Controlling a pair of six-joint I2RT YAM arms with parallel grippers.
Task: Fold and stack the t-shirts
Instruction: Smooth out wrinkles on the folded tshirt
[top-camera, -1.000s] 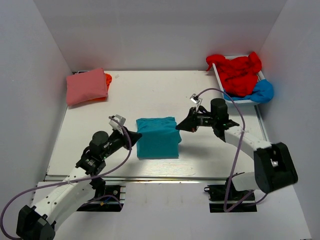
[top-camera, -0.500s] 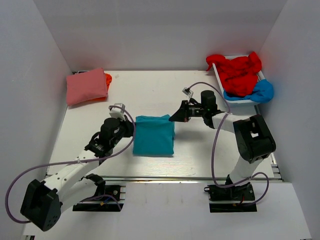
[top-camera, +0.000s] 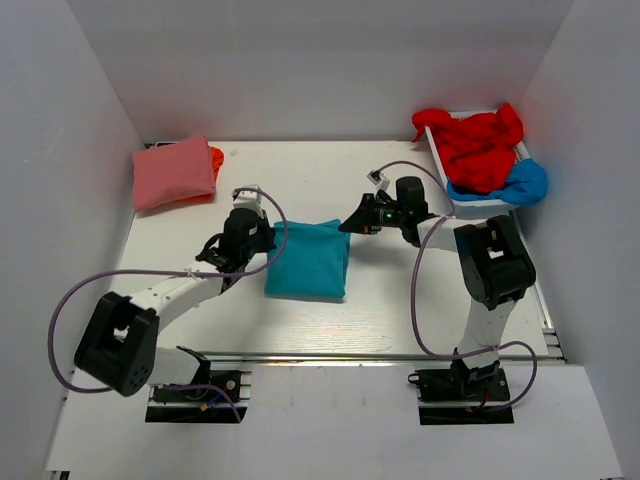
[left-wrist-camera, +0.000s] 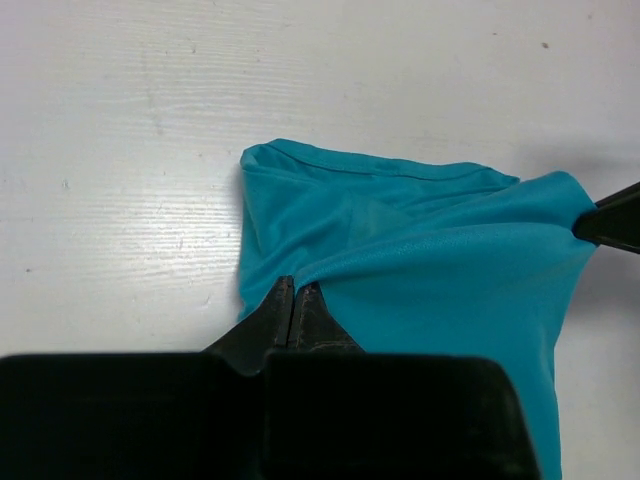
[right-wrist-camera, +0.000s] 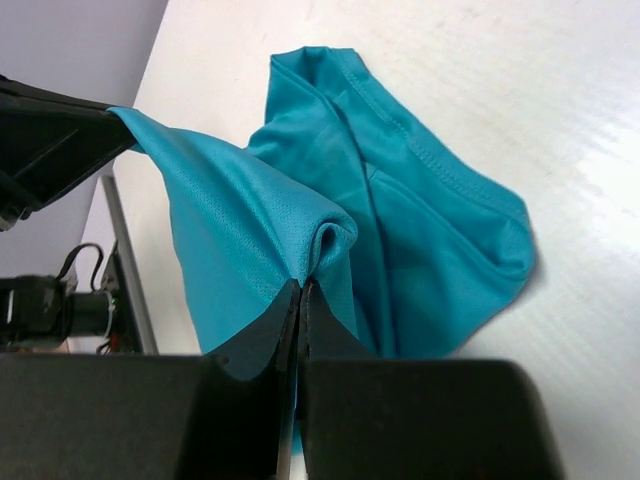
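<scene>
The teal t-shirt (top-camera: 308, 262) lies folded into a small rectangle at mid table, its far edge lifted. My left gripper (top-camera: 266, 240) is shut on its far left corner, seen in the left wrist view (left-wrist-camera: 296, 287) pinching teal cloth (left-wrist-camera: 430, 250). My right gripper (top-camera: 346, 226) is shut on the far right corner, seen in the right wrist view (right-wrist-camera: 299, 287) with the cloth (right-wrist-camera: 250, 220) stretched between both grippers. A folded pink shirt (top-camera: 173, 172) lies on an orange one (top-camera: 214, 157) at the far left. Red (top-camera: 475, 143) and bright blue (top-camera: 525, 182) shirts sit crumpled at the far right.
A white tray (top-camera: 470, 201) at the far right holds the crumpled shirts. White walls enclose the table on the left, back and right. A metal rail (top-camera: 300, 354) runs along the near edge.
Both grippers have moved away from the arm bases, carrying the teal shirt's held edge toward the far side. The shirt has shifted a little farther up the table.
</scene>
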